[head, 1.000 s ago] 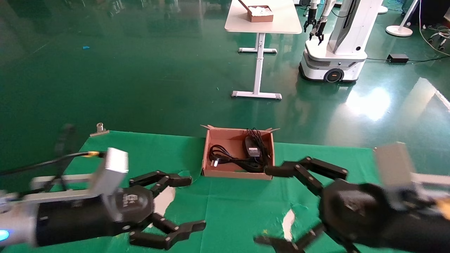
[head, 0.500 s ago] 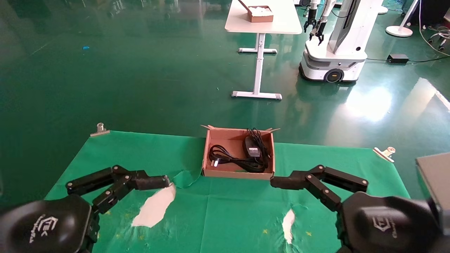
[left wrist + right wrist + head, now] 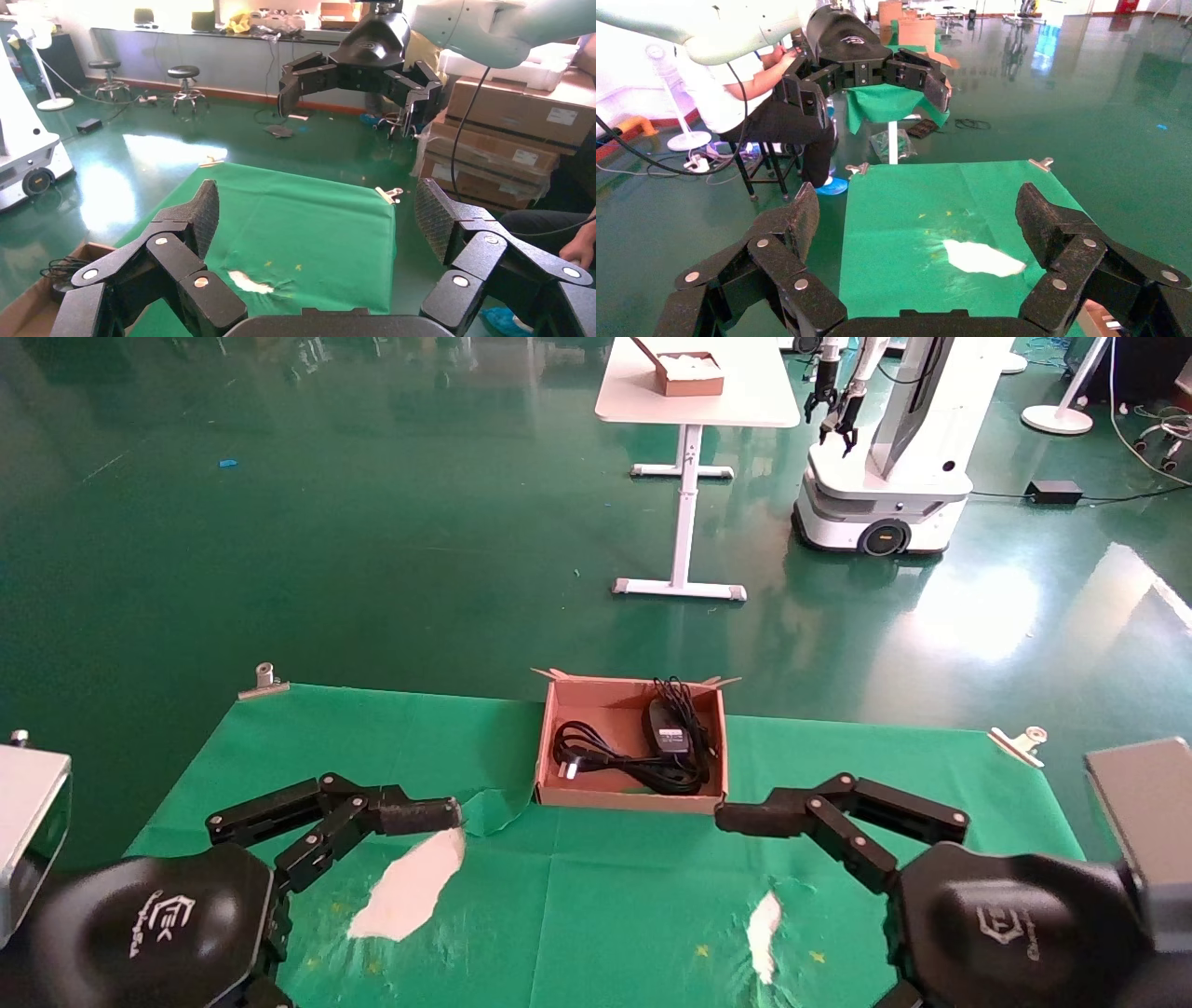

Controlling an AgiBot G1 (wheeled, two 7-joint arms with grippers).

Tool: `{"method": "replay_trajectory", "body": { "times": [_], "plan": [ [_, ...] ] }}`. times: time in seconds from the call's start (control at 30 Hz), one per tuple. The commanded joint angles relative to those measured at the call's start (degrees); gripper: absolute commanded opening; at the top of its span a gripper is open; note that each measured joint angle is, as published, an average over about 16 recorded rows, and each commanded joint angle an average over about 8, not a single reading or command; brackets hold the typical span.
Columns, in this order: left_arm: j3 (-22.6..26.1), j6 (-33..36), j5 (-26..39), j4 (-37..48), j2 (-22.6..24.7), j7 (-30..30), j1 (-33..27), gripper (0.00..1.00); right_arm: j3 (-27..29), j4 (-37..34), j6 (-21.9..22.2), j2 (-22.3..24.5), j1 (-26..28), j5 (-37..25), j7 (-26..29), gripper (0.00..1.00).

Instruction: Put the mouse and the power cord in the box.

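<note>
The box (image 3: 632, 744) sits at the far edge of the green cloth (image 3: 605, 896). Inside it lie the mouse (image 3: 668, 727) and, beside it, the coiled power cord (image 3: 601, 758). The left gripper (image 3: 372, 859) hovers left of the box, fingers spread wide, holding nothing. The right gripper (image 3: 792, 877) hovers right of it, likewise spread and empty.

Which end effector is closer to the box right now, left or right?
Right. The right end effector has a fingertip just off the box's near right corner; the left end effector sits farther off its near left corner. Both are open and empty.
</note>
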Motion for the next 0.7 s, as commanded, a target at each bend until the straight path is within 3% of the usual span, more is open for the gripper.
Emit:
{"method": "replay_trajectory", "body": {
  "times": [0.03,0.7],
  "plan": [
    [0.16,-0.12,0.2,0.12,0.09,-0.06,-0.1,1.0,-0.03,-0.03,0.03,-0.03,0.03,-0.07,0.0,1.0],
    [0.71,-0.54,0.88,0.52,0.4,-0.21,-0.43,1.0,-0.11,-0.14,0.1,-0.12,0.11,-0.29,0.0,1.0]
  ]
}}
